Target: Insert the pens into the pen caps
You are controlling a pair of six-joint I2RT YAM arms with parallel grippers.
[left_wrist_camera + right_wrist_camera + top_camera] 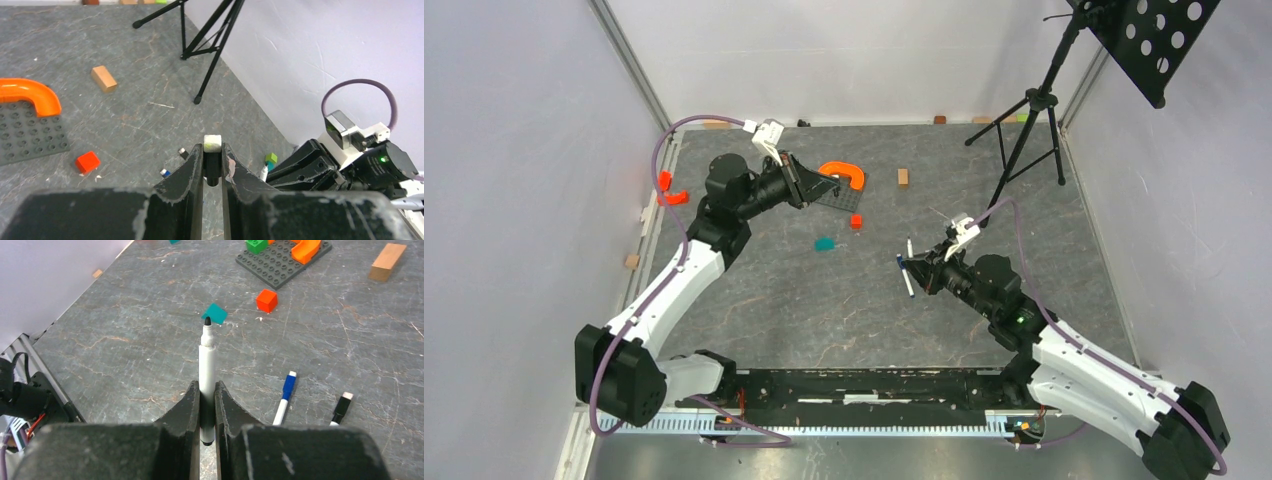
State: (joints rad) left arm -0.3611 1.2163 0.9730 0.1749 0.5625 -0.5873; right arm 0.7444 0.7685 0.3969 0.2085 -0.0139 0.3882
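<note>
My left gripper (pixel 212 150) is shut on a short black pen cap (pixel 212 165) with a white end, held up above the table near the grey baseplate (pixel 839 195). My right gripper (pixel 206 387) is shut on a white pen (pixel 206 360) whose bare black tip points away from the fingers. In the top view that pen (pixel 910 268) shows as a thin white stick at the right gripper (pixel 916 270), well apart from the left gripper (pixel 824 185). On the table beside it lie a pen with a blue cap (pixel 285 397) and a pen with a black cap (pixel 342 407).
An orange arch (pixel 844 172) sits on the baseplate. A red brick (pixel 856 221), a teal piece (pixel 825 243) and a wooden block (pixel 903 177) lie around the middle. A black tripod stand (pixel 1024 130) rises at the back right. Red pieces (pixel 669 190) lie by the left wall.
</note>
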